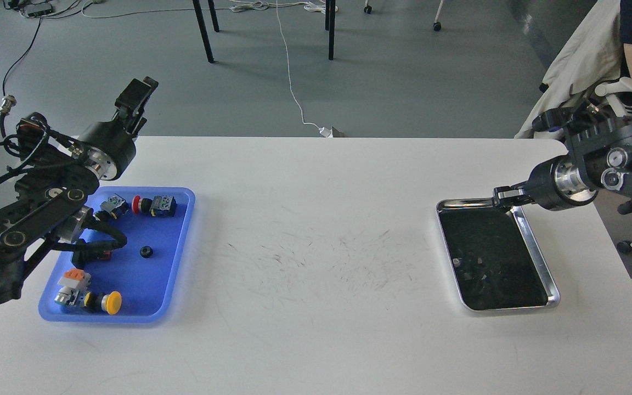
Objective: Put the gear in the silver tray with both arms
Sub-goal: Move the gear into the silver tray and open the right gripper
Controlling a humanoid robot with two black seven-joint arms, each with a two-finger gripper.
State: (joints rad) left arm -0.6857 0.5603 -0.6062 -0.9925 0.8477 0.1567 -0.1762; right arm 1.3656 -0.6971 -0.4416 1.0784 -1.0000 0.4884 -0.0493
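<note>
A small black gear (146,251) lies on the floor of the blue tray (146,288) at the left. The silver tray (542,261) sits at the right, and its dark floor shows only faint reflections. My left gripper (136,96) is raised above the table's far left edge, behind the blue tray, and its fingers cannot be told apart. My right gripper (506,197) hangs over the silver tray's far rim, seen small and dark. Neither gripper visibly holds anything.
The blue tray also holds several push-button switches: one red (137,204), one yellow (111,302) and one orange-topped (74,277). My left arm's cables (99,237) hang over that tray. A seated person and a chair (631,82) are beyond the table's right corner.
</note>
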